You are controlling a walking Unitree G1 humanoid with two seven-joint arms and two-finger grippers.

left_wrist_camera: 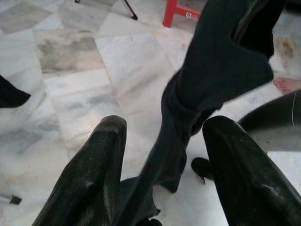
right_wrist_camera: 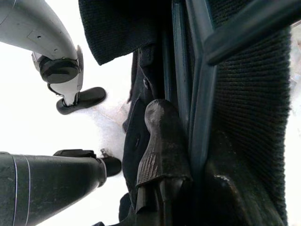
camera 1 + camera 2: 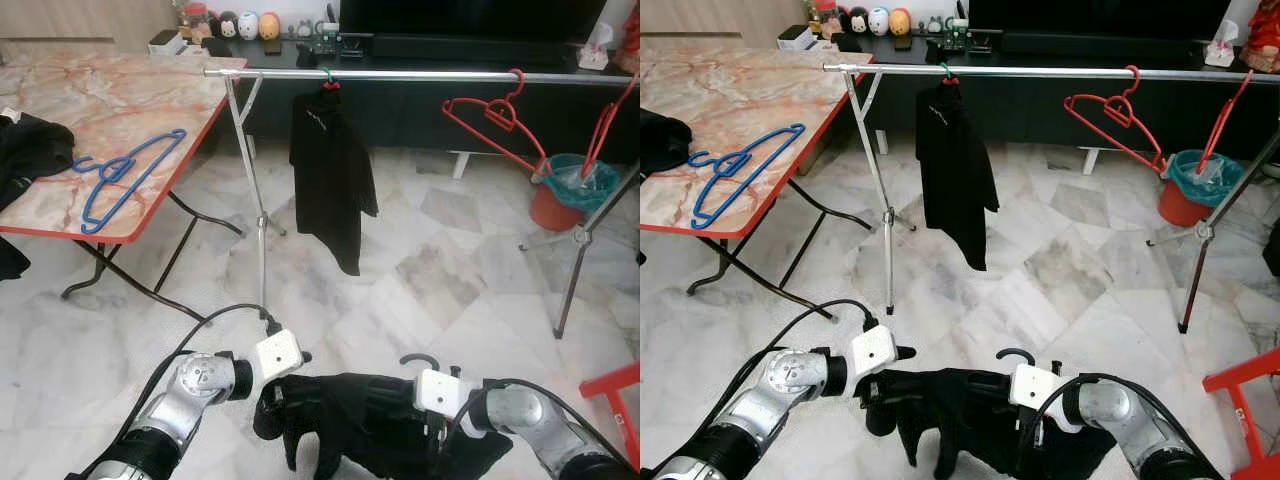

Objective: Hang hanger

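**Dark garment on its hanger held low, rail well ahead**

The robot holds a black knitted garment (image 3: pixel 370 420) between both arms, low at 6 o'clock in the head views, above the marble floor (image 3: pixel 420 270). A dark plastic hanger (image 2: pixel 200 80) runs through it; its hook (image 3: pixel 418 359) curls up just beside the right wrist. The chrome clothes rail (image 3: pixel 420 75) it probably belongs on crosses the scene at 12 o'clock, well apart from the load, already carrying a black shirt (image 3: pixel 330 170) and a red plastic hanger (image 3: pixel 495 115). A blue plastic hanger (image 3: pixel 125 175) lies on the marble-patterned worktop (image 3: pixel 110 100) at 10 o'clock.

The cloth looks soft and limp, likely to sag and slide off if only fabric is gripped. The hanger is stiff and light, so it is the better hold, near the neck below the hook, leaving the hook free to go over the rail.

The left gripper (image 1: pixel 162 155) has its jaws standing fairly wide, a hanging fold of the garment passing between them without being pinched. The right gripper (image 2: pixel 188 150) has its jaws closed narrowly on the hanger bar with knit pressed around it, one finger (image 2: pixel 162 141) lying against the fabric.
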